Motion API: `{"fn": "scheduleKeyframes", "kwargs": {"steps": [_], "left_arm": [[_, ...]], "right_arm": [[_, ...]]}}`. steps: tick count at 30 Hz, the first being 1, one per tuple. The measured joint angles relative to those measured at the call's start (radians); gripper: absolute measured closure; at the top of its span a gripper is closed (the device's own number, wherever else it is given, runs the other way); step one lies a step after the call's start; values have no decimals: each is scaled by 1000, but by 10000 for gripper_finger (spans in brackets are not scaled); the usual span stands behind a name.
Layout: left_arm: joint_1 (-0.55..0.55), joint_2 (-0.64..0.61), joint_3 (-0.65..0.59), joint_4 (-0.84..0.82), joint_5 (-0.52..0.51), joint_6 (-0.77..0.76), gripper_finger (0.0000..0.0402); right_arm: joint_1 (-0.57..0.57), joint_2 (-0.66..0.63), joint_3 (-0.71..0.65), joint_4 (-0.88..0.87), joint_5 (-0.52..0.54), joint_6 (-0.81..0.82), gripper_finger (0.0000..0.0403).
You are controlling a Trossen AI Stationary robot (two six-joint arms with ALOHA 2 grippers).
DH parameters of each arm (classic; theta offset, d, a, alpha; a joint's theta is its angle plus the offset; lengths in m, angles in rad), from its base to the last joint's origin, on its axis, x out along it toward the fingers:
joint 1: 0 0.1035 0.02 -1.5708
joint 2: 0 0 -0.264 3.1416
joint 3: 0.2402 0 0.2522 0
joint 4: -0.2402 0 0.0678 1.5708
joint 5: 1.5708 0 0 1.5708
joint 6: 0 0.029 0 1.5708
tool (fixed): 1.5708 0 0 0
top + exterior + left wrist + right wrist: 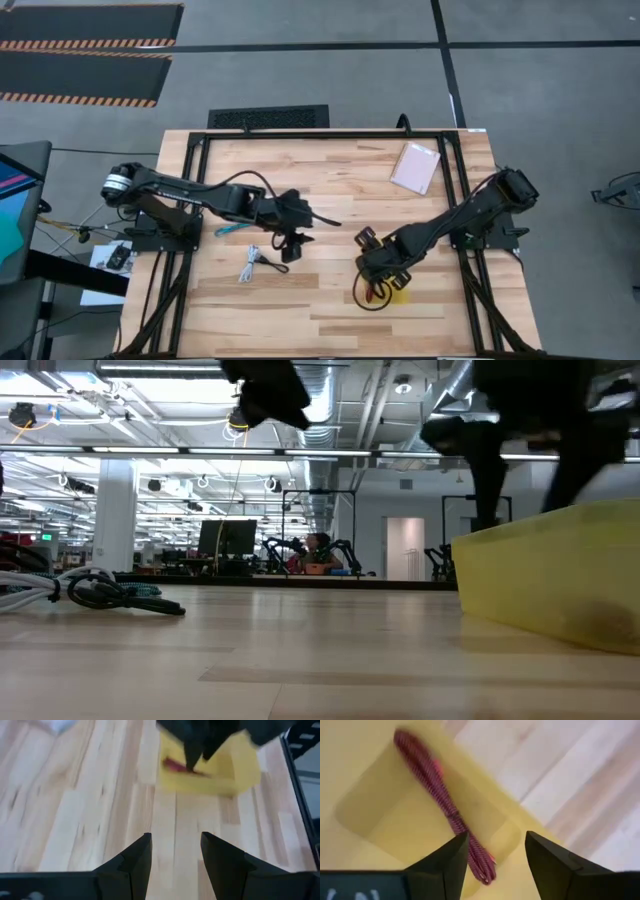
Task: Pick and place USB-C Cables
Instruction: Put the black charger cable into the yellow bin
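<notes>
The red cable [445, 805], a slim folded bundle, lies slantwise in the yellow tray [380, 815]. My right gripper [495, 837] hangs open just above it, over the tray [401, 291] on the table's right half. In the high view a red loop [364, 292] shows at the tray's left edge. The white cable [249, 266], black cable [276, 256] and teal cable [230, 230] lie together on the table left of centre. My left gripper [296, 238] is open beside them, and its wrist view shows it [175, 840] over bare wood. My right gripper stands open over the red cable's near end [477, 857], which runs under one finger [452, 857]. I cannot tell whether that finger touches it. The cable lies on the tray's floor.
A flat pale pink packet [415, 167] lies near the table's far right corner. In the low view the cable heap [100, 593] is at the left and the tray wall [550, 575] at the right, with bare wood between them. A black frame borders the table.
</notes>
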Motion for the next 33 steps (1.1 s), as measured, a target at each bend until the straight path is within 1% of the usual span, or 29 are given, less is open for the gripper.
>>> {"fn": "scheduleKeyframes", "kwargs": {"steps": [2, 5, 9, 10, 13, 17, 21, 23, 27, 33], "left_arm": [[-12, -27, 0, -72, -20, -44, 245], [-39, -47, 0, -189, -80, -105, 245], [-90, -46, 0, -314, -163, -177, 245], [-105, -43, -9, -316, -189, -192, 245], [-145, -39, -71, -289, -252, -253, 245], [-186, -39, -199, -183, -238, -298, 245], [-211, -37, -319, -39, -235, -300, 245], [-212, -38, -364, -9, -235, -298, 245], [-212, -38, -418, 48, -231, -263, 245], [-214, -38, -455, 81, -170, -225, 245]], "right_arm": [[-11, 0, 62, -59, 0, 80, 185], [-27, 0, 150, -149, 0, 183, 190], [-43, 0, 226, -232, -6, 318, 195], [-44, 0, 237, -245, -6, 347, 195], [-47, 0, 245, -270, -13, 424, 195], [-28, 0, 242, -296, -65, 505, 193], [9, 0, 242, -284, -67, 576, 193], [31, 0, 242, -268, -66, 612, 194], [76, 0, 242, -226, -61, 656, 197], [126, 0, 242, -191, -59, 689, 197]]}}
